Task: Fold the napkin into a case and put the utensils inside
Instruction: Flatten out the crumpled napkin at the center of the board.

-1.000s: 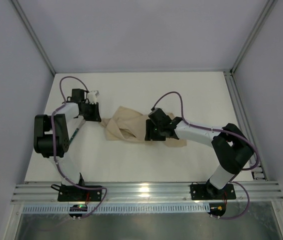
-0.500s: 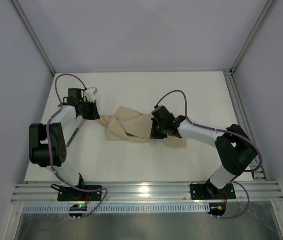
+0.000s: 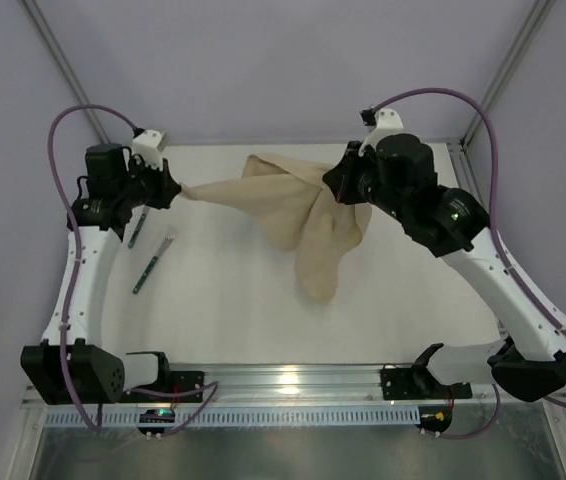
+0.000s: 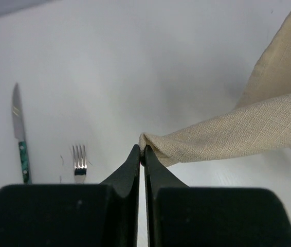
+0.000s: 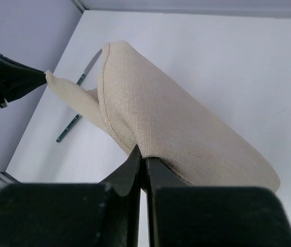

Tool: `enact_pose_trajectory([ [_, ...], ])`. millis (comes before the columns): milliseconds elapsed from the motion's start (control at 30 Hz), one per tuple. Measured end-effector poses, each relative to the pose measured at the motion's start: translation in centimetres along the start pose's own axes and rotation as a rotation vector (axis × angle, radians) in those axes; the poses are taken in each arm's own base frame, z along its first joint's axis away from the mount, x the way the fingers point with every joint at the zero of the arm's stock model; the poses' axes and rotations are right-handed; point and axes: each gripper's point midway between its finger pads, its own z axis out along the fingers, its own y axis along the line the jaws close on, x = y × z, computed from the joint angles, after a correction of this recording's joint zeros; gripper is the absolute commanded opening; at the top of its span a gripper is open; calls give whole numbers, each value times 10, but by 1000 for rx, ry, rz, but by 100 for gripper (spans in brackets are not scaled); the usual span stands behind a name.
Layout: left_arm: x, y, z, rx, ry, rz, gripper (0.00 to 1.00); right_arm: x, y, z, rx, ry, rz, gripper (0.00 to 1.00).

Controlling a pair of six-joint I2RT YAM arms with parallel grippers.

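Left gripper (image 3: 175,193), mine: jaws together on napkin (image 3: 303,215) corner, above far-left part of worktop (image 3: 263,320). My right gripper (image 3: 335,185): likewise pinched on cloth edge, toward far-right corner. Napkin lifted, long axis left-right between my two grips, roughly parallel to far edge; loose fold hangs, tapering toward near edge. Knife (image 3: 138,230) and fork (image 3: 153,262): flat near left edge, side by side, apart, long axes roughly far-near, metal ends toward far edge. Bare worktop from hanging fold to near and right edges.
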Motion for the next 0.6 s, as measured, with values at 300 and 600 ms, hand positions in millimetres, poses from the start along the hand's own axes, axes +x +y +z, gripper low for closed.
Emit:
enact_pose_trajectory([
  [300,-96,-51,-130,-25,-317,169,0,-6,-11,-60,-9,-18,-24,5],
  [600,-41,-66,-128,40,-188,119,0,77,-23,-83,-83,156,41,6],
])
